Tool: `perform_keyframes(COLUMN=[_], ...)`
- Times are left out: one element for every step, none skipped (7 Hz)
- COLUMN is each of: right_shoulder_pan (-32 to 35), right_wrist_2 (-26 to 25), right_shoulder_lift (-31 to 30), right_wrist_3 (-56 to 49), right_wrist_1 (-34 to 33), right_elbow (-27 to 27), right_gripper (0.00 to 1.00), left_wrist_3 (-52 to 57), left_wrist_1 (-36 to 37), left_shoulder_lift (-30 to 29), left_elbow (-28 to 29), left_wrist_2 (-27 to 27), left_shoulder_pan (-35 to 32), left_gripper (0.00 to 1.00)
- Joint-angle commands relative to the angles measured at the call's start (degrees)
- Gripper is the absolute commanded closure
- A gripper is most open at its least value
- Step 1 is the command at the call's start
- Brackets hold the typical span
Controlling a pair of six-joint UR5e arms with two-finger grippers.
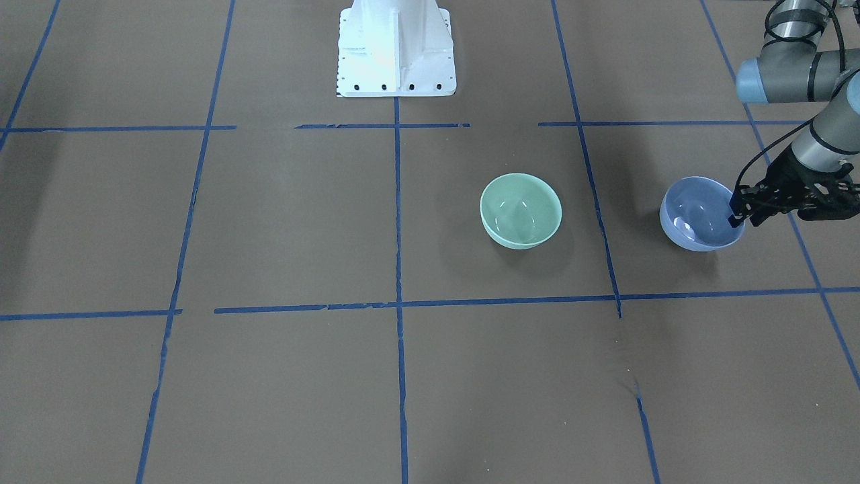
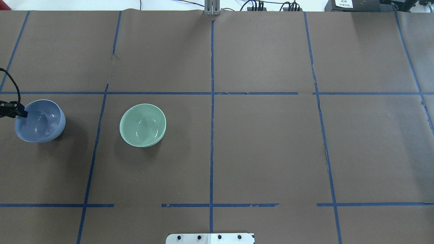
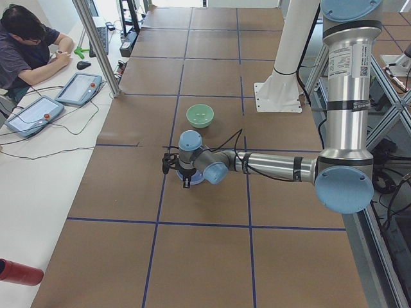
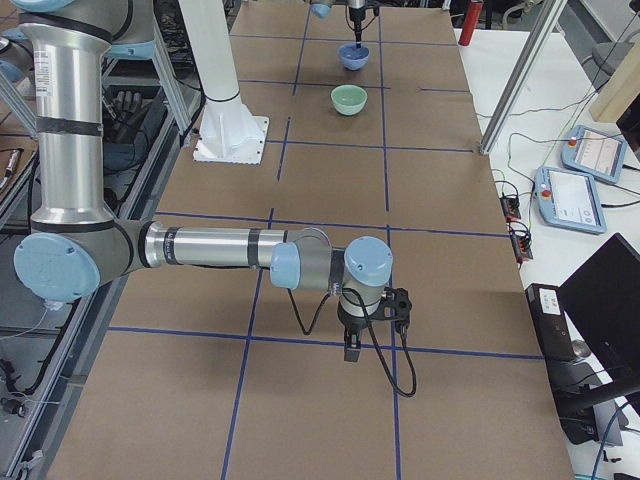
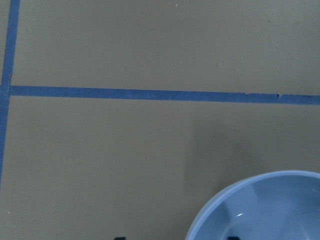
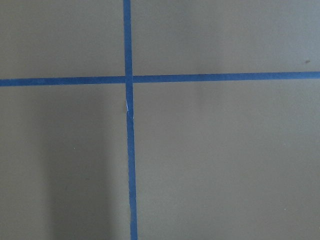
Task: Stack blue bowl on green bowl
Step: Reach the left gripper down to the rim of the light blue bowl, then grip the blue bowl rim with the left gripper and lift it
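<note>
Blue bowl [image 5: 260, 210] (glossy, pale periwinkle), plain, round.

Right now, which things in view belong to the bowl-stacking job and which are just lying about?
Job: blue bowl; green bowl; left gripper, straddling the blue bowl's rim.

Lying about: teach pendants and red cylinder beside the table; right gripper, far from both bowls.
</note>
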Motion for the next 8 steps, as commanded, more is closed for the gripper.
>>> perform_keyframes(right_shoulder_pan=[0.0,0.1,0.0,0.0,0.0,0.0,0.1,0.1], right_wrist_2=[0.0,0.0,0.0,0.0,0.0,0.0,0.0,0.0], right_shoulder_lift=[0.0,0.0,0.0,0.0,0.0,0.1,0.0,0.0], right_wrist_3=[0.1,0.0,0.0,0.0,0.1,0.1,0.1,0.1], right_wrist_1=[0.0,0.0,0.0,0.0,0.0,0.0,0.0,0.0], right_elbow=[0.0,0.0,0.0,0.0,0.0,0.0,0.0,0.0], right_gripper=[0.0,0.0,0.0,0.0,0.0,0.0,0.0,0.0], left_wrist_3=[-0.1,-0.1,-0.1,-0.1,-0.4,-0.8,-5.7,-14.1], left_wrist_1=[0.3,0.4,1.0,3.5,11.0,20.3,27.7,29.6], left_shoulder_lift=[0.0,0.2,0.3,0.3,-0.2,-1.0,-4.9,-10.0], left_elbow=[-0.3,-1.4,-3.8,-7.3,-12.8,-19.6,-23.4,-23.6], left_wrist_2=[-2.4,-4.8,-4.8,-4.8,-4.6,-4.1,-4.0,-3.9], left_shoulder_pan=[0.0,-0.2,-0.3,-0.6,-0.9,-2.1,-2.7,-1.9], left_gripper=[1.0,1.0,1.0,1.0,1.0,1.0,1.0,1.0])
